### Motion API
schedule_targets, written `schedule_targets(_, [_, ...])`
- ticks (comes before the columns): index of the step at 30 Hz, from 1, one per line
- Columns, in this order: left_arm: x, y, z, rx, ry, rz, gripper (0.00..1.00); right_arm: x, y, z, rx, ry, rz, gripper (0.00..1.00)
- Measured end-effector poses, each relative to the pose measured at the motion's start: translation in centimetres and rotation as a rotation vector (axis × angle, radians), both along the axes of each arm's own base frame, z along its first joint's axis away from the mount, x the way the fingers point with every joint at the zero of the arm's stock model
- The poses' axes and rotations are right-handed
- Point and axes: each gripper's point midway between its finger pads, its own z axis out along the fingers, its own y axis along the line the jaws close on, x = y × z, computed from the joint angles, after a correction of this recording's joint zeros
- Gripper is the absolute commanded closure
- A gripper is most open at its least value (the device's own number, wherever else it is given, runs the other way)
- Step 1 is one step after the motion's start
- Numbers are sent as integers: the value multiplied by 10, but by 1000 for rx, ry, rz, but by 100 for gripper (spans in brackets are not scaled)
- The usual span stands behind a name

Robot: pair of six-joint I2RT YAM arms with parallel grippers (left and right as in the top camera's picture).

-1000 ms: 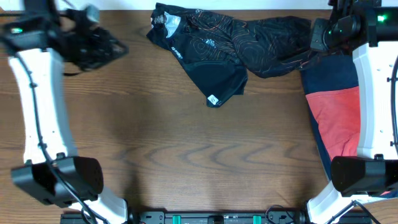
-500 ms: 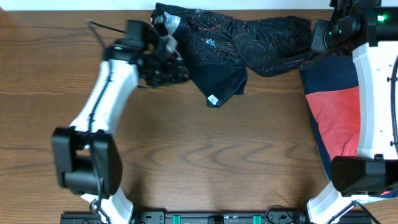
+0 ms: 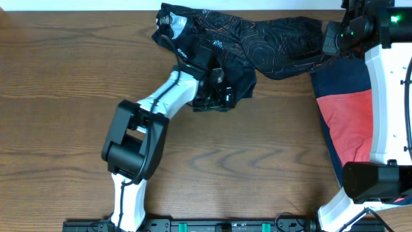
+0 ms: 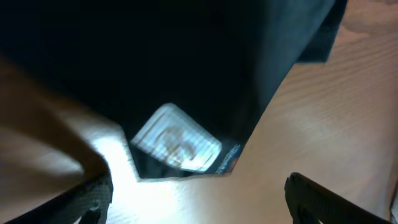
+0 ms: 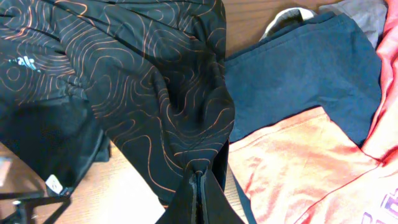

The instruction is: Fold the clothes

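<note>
The black jersey [image 3: 232, 38] with wavy orange lines lies crumpled at the back of the table. My left gripper [image 3: 222, 98] is open over its lower corner. In the left wrist view the fingers [image 4: 196, 199] straddle bare wood just below that corner and its white label [image 4: 177, 144]. My right gripper [image 3: 329, 40] is shut on the jersey's right end. In the right wrist view the fingers [image 5: 199, 186] pinch a fold of the jersey [image 5: 149, 81]. A red-and-navy garment [image 3: 347, 116] lies under the right arm.
The red-and-navy garment [image 5: 298, 137] lies beside the jersey, with a grey piece at the top right of the right wrist view. The wooden table [image 3: 206, 167] spreads in front. A black rail runs along the front edge.
My left arm has swung from the far left of the table to the right and now sits at the jersey's lower corner. The right arm has not moved.
</note>
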Motion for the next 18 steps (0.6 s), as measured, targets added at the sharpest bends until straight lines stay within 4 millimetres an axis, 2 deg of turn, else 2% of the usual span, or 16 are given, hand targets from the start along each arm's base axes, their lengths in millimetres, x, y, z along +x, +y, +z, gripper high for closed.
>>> schedule_targets(2, [2,-8,0,-10,-19,-2,11,-1,-1,0,-1,3,-3,99])
schedule_targets(3, [4,-11,0,-8,-32,-2,13,-1,-1,0,-1,3,-3,99])
schedule_targets(4, [5,-13,0,-8,-40,0,20,-1,-2,0,-1,4,-4,99])
schedule_targets(6, [6,-15,-3,5,-43,20,47,-1,-2,-1,-1,6,-5,99])
schedule_targets(7, [6,-15,-5,14,-44,25,55,-1,-2,-1,-1,6,-5,99])
schedule_targets(9, [6,-14,-11,33,-37,39,92,-2,-3,-1,-1,6,-7,99])
schedule_targets(14, [8,-7,-17,67,-38,57,94,-2,-7,-1,-1,7,-16,99])
schedule_targets(16, [7,2,-19,93,-20,72,94,-2,-10,-1,-1,7,-24,99])
schedule_targets(18, [4,23,-19,142,16,104,94,-3,-15,-1,-1,11,-35,99])
